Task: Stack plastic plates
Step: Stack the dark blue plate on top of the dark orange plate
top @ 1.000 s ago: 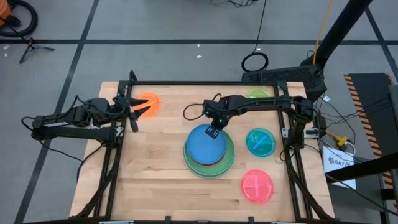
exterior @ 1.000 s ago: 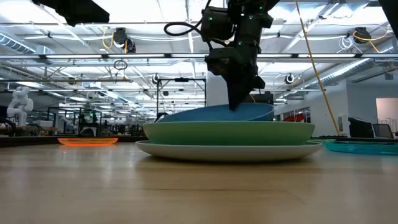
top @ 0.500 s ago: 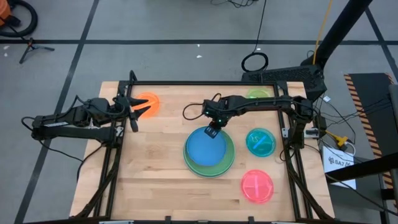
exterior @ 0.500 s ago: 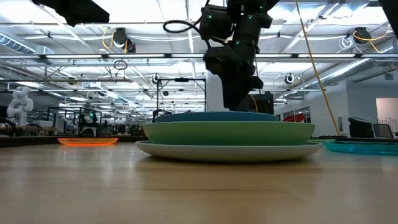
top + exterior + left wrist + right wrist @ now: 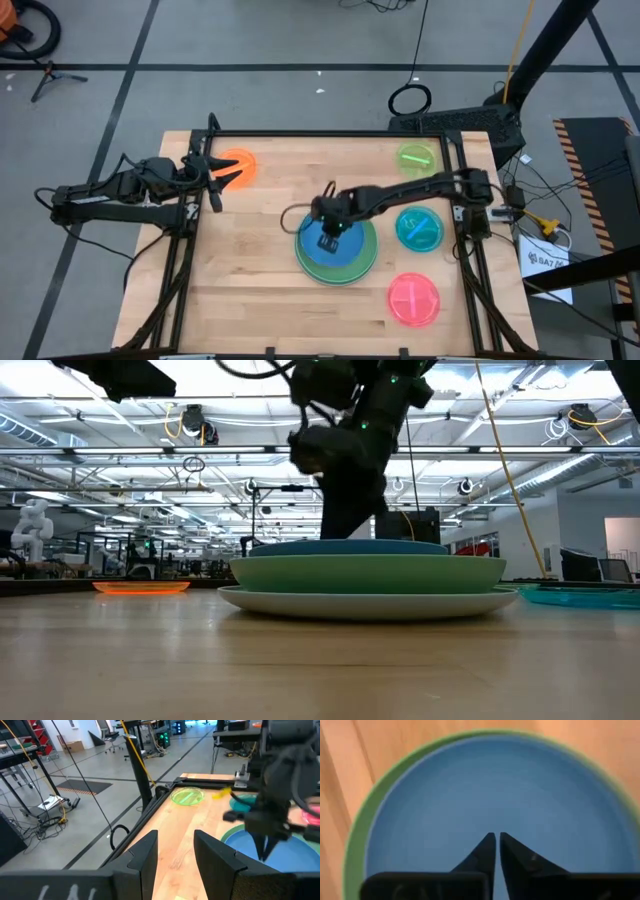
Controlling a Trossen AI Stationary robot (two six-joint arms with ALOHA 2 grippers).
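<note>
1. Stack (image 5: 336, 252) sat mid-table, blue plate (image 5: 330, 243) seated on top.
2. Right gripper (image 5: 328, 241) hovered over the stack, fingers together, holding nothing.
3. Left gripper (image 5: 222, 172) waited, parted and empty, beside the orange plate (image 5: 238, 165), far left of the stack.
4. Judged: blue plate placed; next, fetch a small plate, such as teal (image 5: 419, 227), right of the stack.

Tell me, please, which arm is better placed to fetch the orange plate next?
Left, probably: its open pincer hovers at the orange plate, while the right pincer, shut, is over the blue plate on the stack.
</note>
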